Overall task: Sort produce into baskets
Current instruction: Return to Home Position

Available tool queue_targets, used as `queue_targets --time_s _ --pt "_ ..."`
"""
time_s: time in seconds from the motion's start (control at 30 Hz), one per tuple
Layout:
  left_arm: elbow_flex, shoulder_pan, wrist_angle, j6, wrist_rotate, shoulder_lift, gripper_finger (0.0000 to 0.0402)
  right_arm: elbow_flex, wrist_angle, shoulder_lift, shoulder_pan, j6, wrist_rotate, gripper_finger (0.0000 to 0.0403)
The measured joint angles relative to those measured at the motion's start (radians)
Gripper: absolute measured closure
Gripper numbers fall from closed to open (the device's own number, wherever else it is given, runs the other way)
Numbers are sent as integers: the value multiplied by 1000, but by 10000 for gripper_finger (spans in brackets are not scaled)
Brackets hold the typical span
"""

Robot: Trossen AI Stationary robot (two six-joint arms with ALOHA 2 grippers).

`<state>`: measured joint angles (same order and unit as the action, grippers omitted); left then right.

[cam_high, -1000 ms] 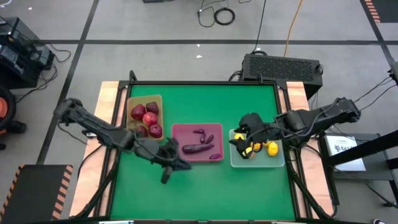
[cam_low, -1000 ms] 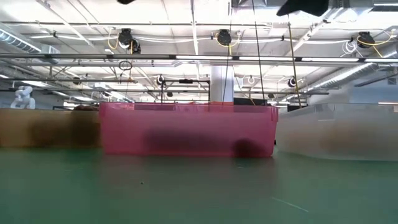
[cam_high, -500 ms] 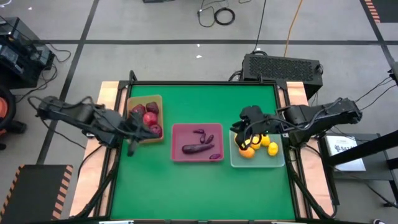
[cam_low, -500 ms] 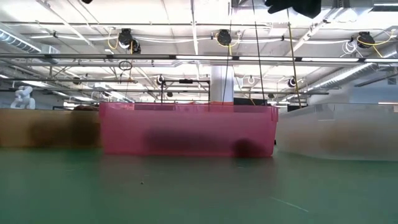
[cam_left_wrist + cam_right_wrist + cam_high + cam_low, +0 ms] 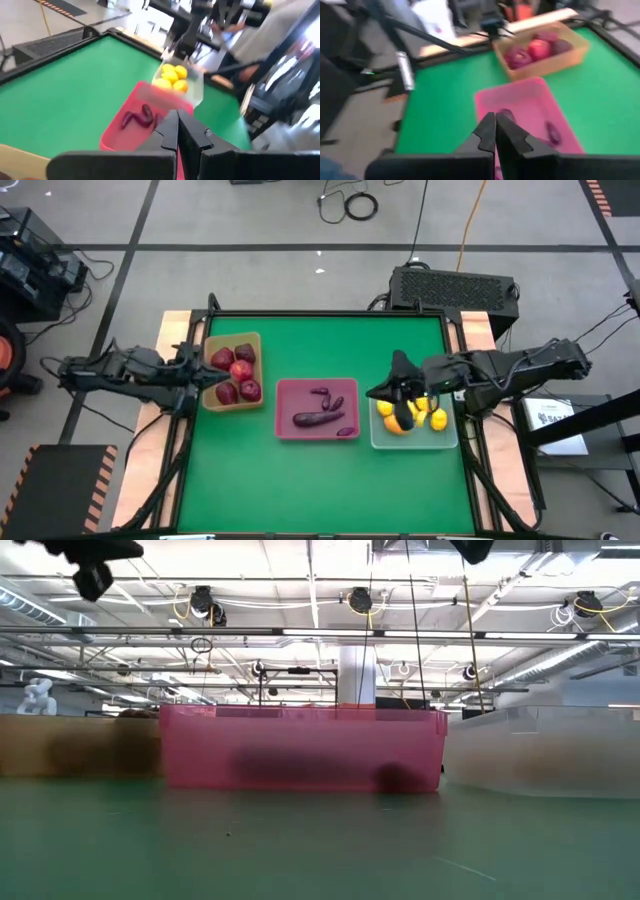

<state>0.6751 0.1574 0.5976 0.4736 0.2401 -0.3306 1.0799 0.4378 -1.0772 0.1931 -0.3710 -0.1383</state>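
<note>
With apples (image 5: pixel 240 370) in the tan tray (image 5: pixel 232 335), eggplants (image 5: pixel 308 419) in the pink tray (image 5: pixel 317 381) and lemons (image 5: pixel 437 418) in the clear tray (image 5: pixel 440 441), you need grasp nothing, so the left gripper (image 5: pixel 177 120) beside the apples and right gripper (image 5: pixel 495 120) above the lemons are clenched empty.

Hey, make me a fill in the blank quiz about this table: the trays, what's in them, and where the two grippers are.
1. The tan tray holds red ___.
2. The pink tray stands ___ the tan tray and the clear tray.
3. The right gripper hangs over the ___ tray.
4. The left gripper is nearest the ___ tray.
Missing words: apples; between; clear; tan.
</note>
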Motion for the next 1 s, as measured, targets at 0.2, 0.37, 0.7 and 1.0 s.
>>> queue_targets --time_s 0.2,0.37,0.7,1.0 --pt "-188 0 -192 80 32 141 397 -250 -249 195 -30 -17 114 402" --pt "-307 0 -335 124 44 189 397 -428 -343 355 -35 -108 118 402" --pt "-456 0 -512 229 53 191 397 -677 -392 573 -34 -246 113 403" --pt "-489 0 -566 229 53 191 398 -878 -635 661 -35 -235 102 403"
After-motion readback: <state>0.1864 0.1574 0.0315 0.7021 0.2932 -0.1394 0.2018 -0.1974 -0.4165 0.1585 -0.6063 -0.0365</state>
